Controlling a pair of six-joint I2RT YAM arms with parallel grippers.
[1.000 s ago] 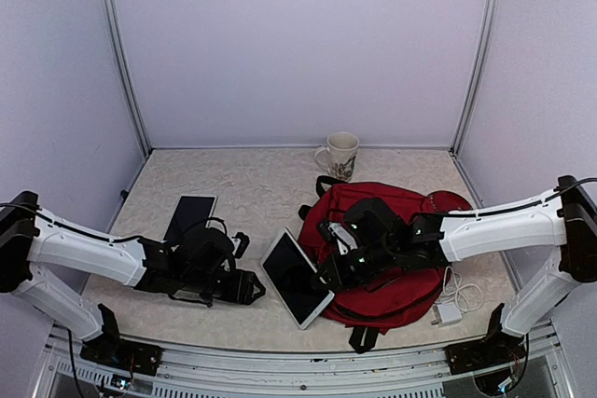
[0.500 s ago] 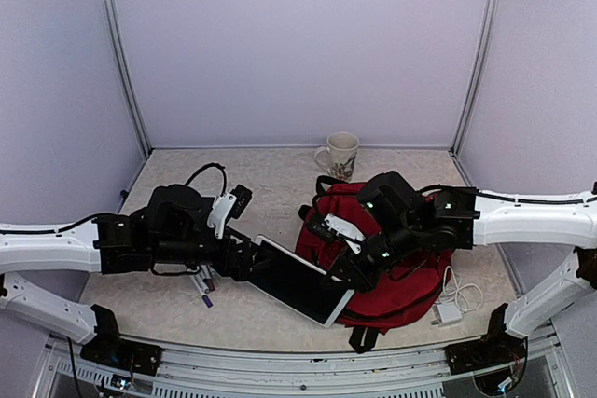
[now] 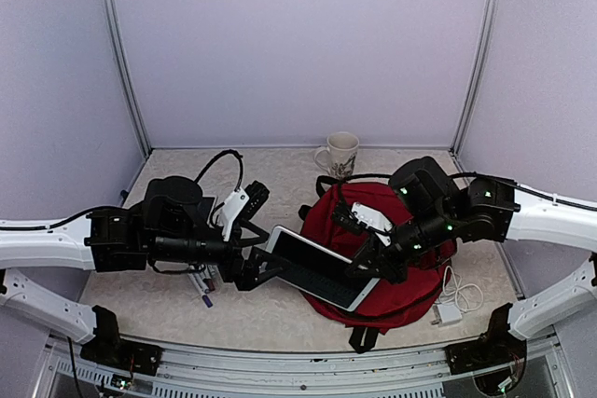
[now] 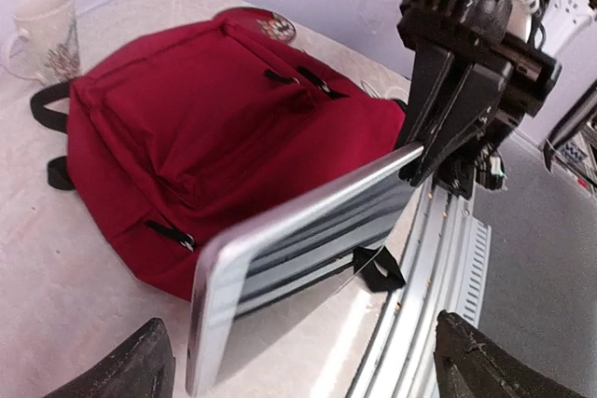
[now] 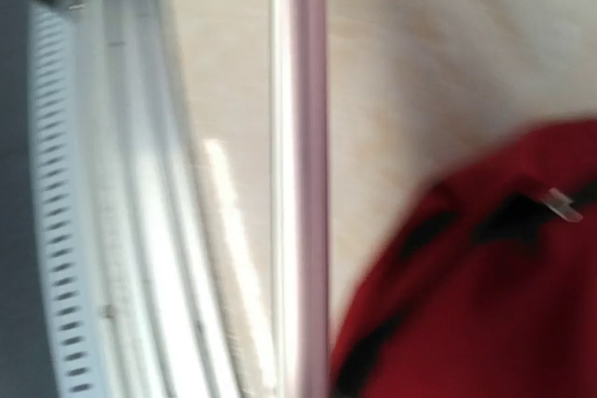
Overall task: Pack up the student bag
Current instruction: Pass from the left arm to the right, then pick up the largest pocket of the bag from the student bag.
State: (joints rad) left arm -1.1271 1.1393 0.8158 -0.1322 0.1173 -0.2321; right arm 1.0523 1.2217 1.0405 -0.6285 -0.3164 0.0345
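Observation:
The student bag (image 3: 410, 291) is a dark red backpack lying flat right of centre, also in the left wrist view (image 4: 215, 118). A silver-edged tablet (image 3: 322, 267) hangs tilted above the bag's left side. My right gripper (image 3: 368, 263) is shut on the tablet's right end; the left wrist view shows this clamp (image 4: 438, 151) on the tablet (image 4: 308, 230). My left gripper (image 3: 254, 258) stands open at the tablet's left end, its fingers wide on either side (image 4: 308, 361) and apart from it. The right wrist view is blurred, with the tablet edge (image 5: 298, 184) beside the red bag (image 5: 485, 305).
A patterned mug (image 3: 340, 154) stands at the back behind the bag. A white charger with cable (image 3: 446, 312) lies right of the bag. Pens (image 3: 203, 286) lie under my left arm. A metal rail (image 3: 298, 361) runs along the table's front edge.
The tablet has come up off the table and travelled right, over the bag. My left gripper has opened wide and come up to its left end. The right arm rose with it.

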